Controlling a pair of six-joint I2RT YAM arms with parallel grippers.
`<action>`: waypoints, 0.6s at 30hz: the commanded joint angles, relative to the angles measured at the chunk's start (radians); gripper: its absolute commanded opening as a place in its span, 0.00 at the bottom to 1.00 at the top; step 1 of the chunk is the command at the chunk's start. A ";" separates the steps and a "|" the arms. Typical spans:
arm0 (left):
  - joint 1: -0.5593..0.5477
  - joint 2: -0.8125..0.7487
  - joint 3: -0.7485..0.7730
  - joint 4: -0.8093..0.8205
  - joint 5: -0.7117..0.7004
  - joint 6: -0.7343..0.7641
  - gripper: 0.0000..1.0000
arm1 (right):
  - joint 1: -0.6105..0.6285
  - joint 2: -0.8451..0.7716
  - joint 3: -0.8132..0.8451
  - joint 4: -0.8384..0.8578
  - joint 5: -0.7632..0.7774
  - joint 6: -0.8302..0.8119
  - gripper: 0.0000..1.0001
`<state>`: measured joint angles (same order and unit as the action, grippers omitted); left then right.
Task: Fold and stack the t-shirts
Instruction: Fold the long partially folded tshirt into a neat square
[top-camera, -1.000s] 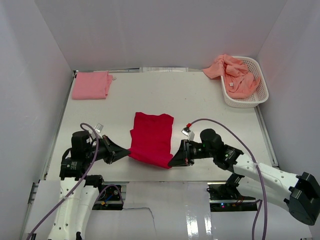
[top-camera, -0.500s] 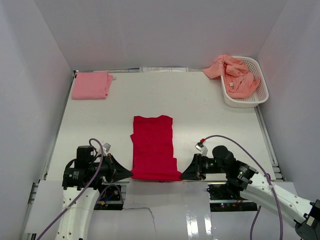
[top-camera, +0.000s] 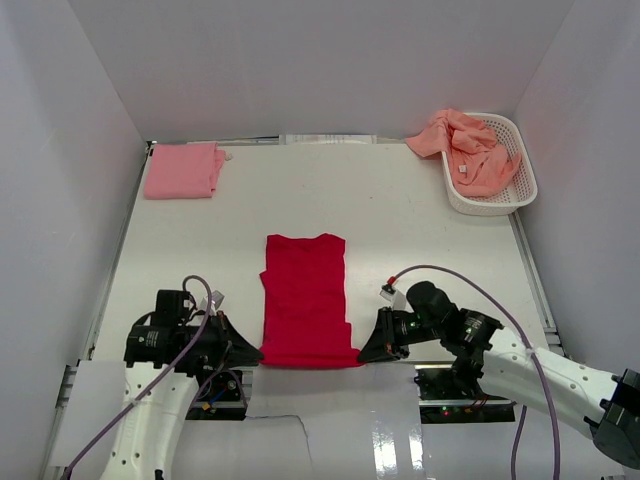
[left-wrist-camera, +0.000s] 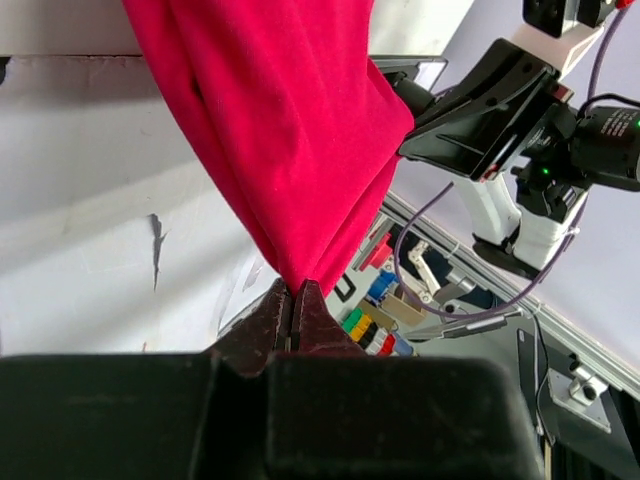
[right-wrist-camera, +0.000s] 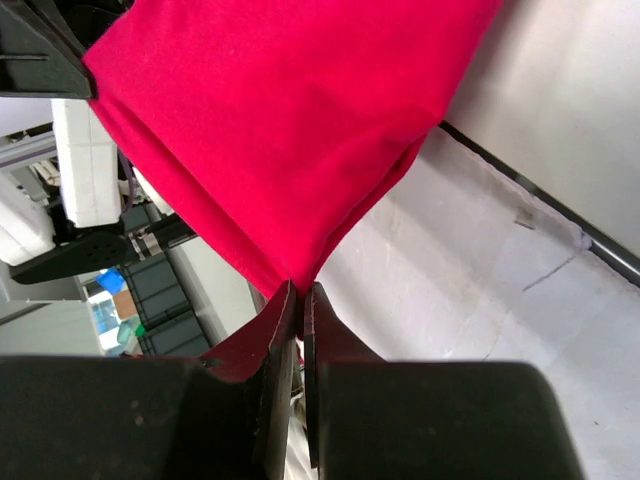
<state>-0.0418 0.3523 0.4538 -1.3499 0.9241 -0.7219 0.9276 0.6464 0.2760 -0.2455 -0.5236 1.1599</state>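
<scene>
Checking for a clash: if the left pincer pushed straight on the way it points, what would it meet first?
Likely the red shirt it grips, bunching up; beyond that, the right pincer opposite.

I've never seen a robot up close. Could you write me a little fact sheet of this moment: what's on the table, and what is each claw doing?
red t-shirt: folded into a long strip, lying mid-table, near end at the front edge
left gripper: shut on the red t-shirt's near left corner
right gripper: shut on its near right corner
pink t-shirt: folded, far left corner of the table
salmon t-shirts: crumpled, spilling over the basket's left rim
basket: white plastic, far right corner
</scene>
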 joint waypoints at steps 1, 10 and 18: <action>0.003 0.088 0.135 0.000 -0.062 0.035 0.00 | 0.004 0.031 0.084 -0.086 0.031 -0.077 0.08; 0.005 0.198 0.238 0.103 -0.064 -0.023 0.00 | -0.038 0.116 0.232 -0.098 0.033 -0.161 0.08; 0.003 0.205 0.183 0.185 -0.077 -0.070 0.00 | -0.170 0.217 0.282 -0.089 -0.018 -0.290 0.08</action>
<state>-0.0418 0.5491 0.6510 -1.2224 0.8639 -0.7708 0.7975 0.8417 0.5148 -0.2993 -0.5205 0.9630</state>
